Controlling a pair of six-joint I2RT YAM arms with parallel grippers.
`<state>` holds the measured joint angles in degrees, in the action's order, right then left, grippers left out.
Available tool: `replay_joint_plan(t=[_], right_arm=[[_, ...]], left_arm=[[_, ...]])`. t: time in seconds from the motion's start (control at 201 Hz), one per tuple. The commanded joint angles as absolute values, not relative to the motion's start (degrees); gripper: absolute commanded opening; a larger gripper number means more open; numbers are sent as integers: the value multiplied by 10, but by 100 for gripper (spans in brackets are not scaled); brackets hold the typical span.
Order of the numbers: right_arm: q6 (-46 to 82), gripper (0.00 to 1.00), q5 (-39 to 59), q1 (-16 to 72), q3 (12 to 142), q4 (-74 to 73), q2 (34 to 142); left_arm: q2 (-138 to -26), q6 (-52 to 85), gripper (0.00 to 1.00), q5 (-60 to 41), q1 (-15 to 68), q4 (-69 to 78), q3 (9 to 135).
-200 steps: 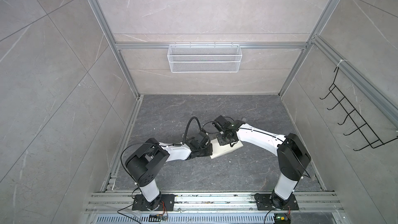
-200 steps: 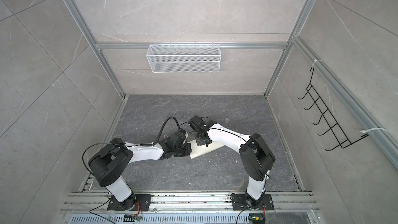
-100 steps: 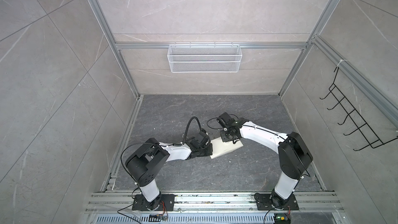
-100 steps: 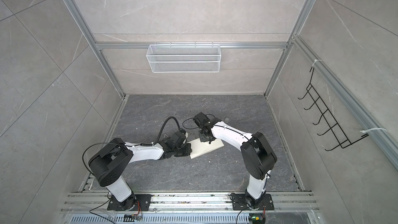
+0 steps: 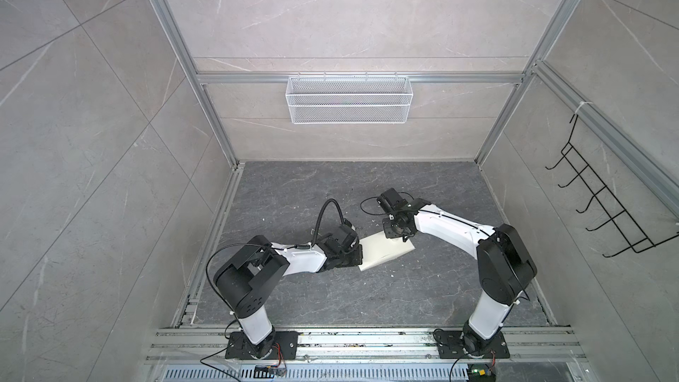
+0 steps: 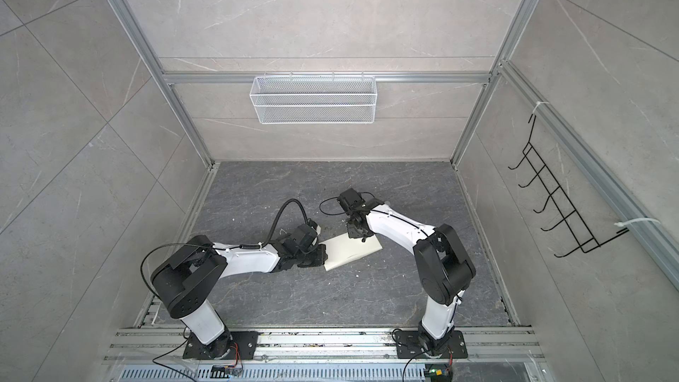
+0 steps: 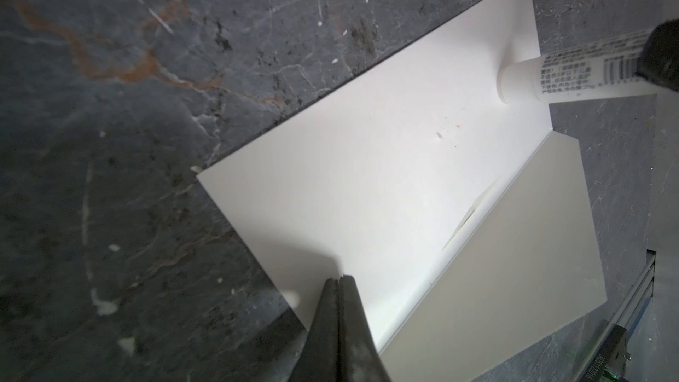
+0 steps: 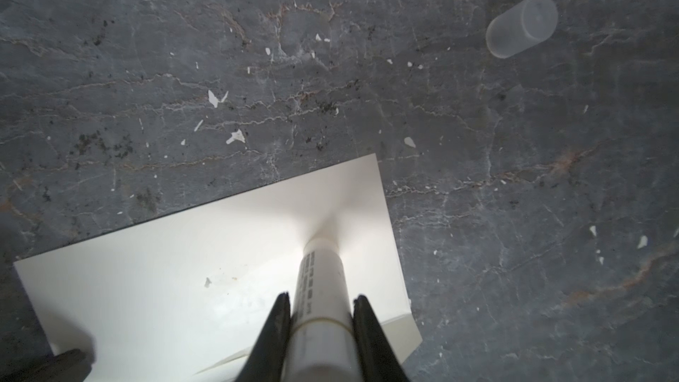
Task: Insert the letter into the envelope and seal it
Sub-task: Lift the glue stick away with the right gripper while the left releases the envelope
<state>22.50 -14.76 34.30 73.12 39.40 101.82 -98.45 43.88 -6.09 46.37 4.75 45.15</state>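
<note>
The cream-white envelope (image 5: 385, 253) (image 6: 352, 251) lies opened out on the dark floor, with a fold running along its length (image 7: 367, 178) (image 8: 165, 288). My left gripper (image 7: 340, 280) (image 5: 358, 255) is shut, and its tips press on the envelope's near end. My right gripper (image 8: 321, 297) (image 5: 397, 235) is shut on a white glue stick (image 8: 319, 288) (image 7: 573, 75). The stick's tip touches the paper near the envelope's far corner. The letter is hidden from every view.
A translucent cap (image 8: 521, 25) stands upright on the floor beyond the envelope. White flecks dot the stone floor. A white wire basket (image 5: 349, 104) hangs on the back wall and a black hook rack (image 5: 602, 207) on the right wall.
My right gripper has slid the glue stick a little to the right along the envelope, away from the left gripper. The left gripper and the envelope have stayed put.
</note>
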Motion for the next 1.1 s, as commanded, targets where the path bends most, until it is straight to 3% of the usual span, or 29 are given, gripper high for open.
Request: replay_joint_plan(t=[0.0,0.388,0.553,0.672,0.862,0.956,1.091], right_arm=[[229,0,-141,336,717,423,981],[233,0,-128,334,723,416,812],[233,0,-71,334,712,384,758],[236,0,-39,334,698,346,707],[240,0,-33,333,691,313,652],[249,0,-37,334,691,297,638],[256,0,-36,334,674,250,626]], left_arm=[[-1023,424,0,-30,466,-47,430],[-1003,416,0,-33,468,-51,442],[-932,400,0,-34,468,-54,475],[-839,387,22,-16,467,-63,509],[-685,438,72,-3,464,-27,516],[-635,523,84,-10,464,14,515],[-608,686,90,-16,464,70,519]])
